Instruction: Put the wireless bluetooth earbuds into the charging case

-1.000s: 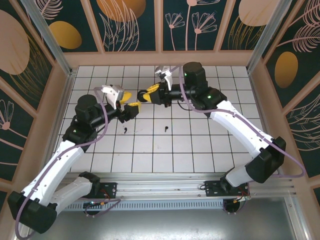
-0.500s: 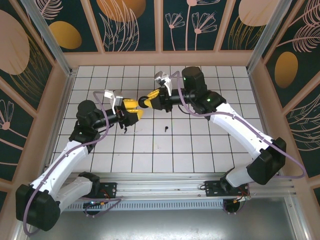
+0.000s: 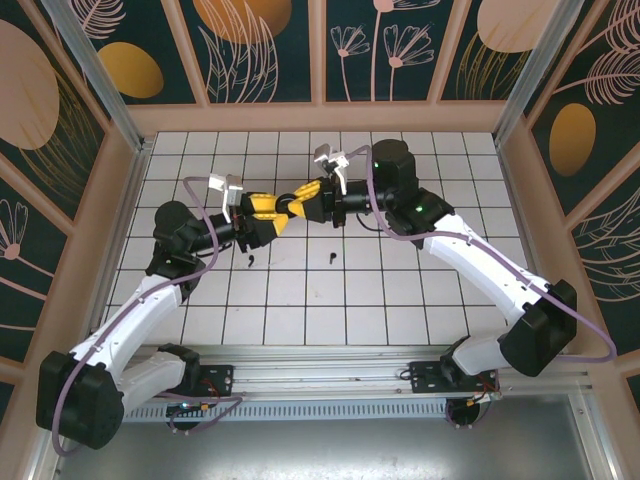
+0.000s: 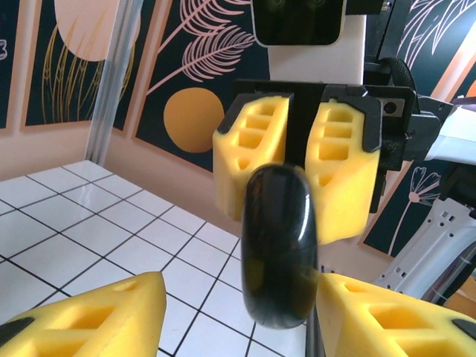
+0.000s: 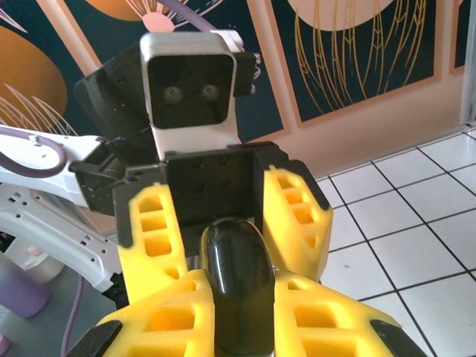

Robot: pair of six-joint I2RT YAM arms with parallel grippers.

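Note:
A glossy black rounded charging case (image 5: 236, 275) is held on edge above the floor, with my right gripper (image 5: 239, 291) shut on it. My left gripper (image 4: 238, 297) faces it nose to nose, and its yellow fingers stand on either side of the case's (image 4: 279, 253) free end. One finger is next to the case and a gap shows at the other. In the top view the two grippers meet over the middle of the floor, left gripper (image 3: 266, 209) and right gripper (image 3: 306, 203). Two tiny black earbuds (image 3: 250, 261) (image 3: 331, 258) lie on the tiles below.
The white tiled floor (image 3: 400, 290) is boxed in by tan walls with dark floral panels (image 3: 260, 50). A metal rail (image 3: 330, 360) runs along the near edge by the arm bases.
My left arm has shifted a little to the right, with its fingers around the case held by the right gripper, and its jaws have narrowed. The right gripper shifted slightly.

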